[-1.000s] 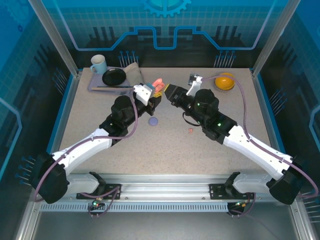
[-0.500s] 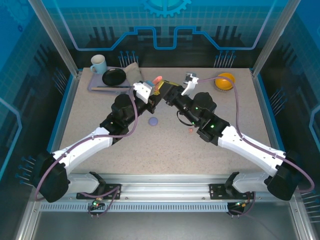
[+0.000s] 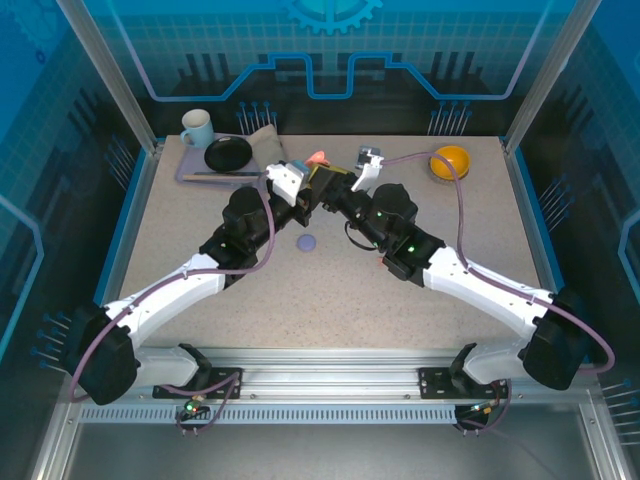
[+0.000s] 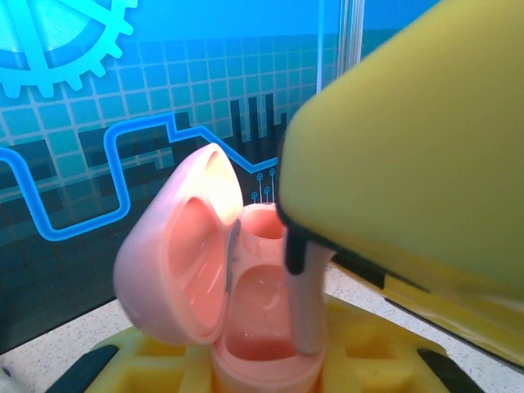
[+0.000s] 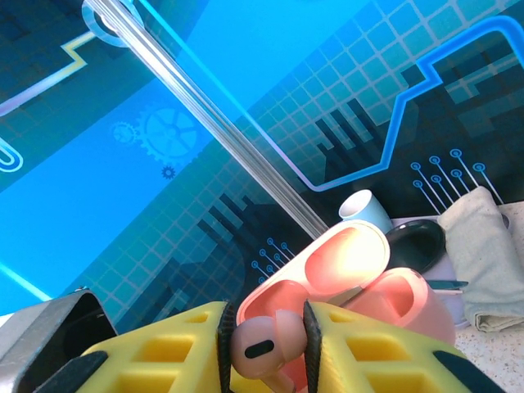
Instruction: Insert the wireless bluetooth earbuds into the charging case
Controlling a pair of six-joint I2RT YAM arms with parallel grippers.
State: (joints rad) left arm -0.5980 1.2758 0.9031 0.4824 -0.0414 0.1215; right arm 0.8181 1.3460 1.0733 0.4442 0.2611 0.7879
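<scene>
Case: salmon-pink charging case is standing upright above the far middle of the table, its lid hanging open towards the left in the left wrist view.
Left gripper: left gripper is clamping the base of the charging case between its yellow fingers, holding it up off the table; from above it is sitting just left of centre.
Right gripper: right gripper is pinching a salmon-pink earbud between its yellow pads; from above it is meeting the left gripper tip to tip.
Earbud: in the left wrist view the earbud's stem is pointing down into the open body of the case, under the right gripper's big yellow finger.
Beyond the earbud: in the right wrist view the open case is sitting just behind the pinched earbud.
Near of the grippers: small purple rounded piece is lying on the table; what it is, I cannot tell.
Far left: mug, black dish and folded cloth are sitting together.
Far right: orange bowl is resting on the table.
</scene>
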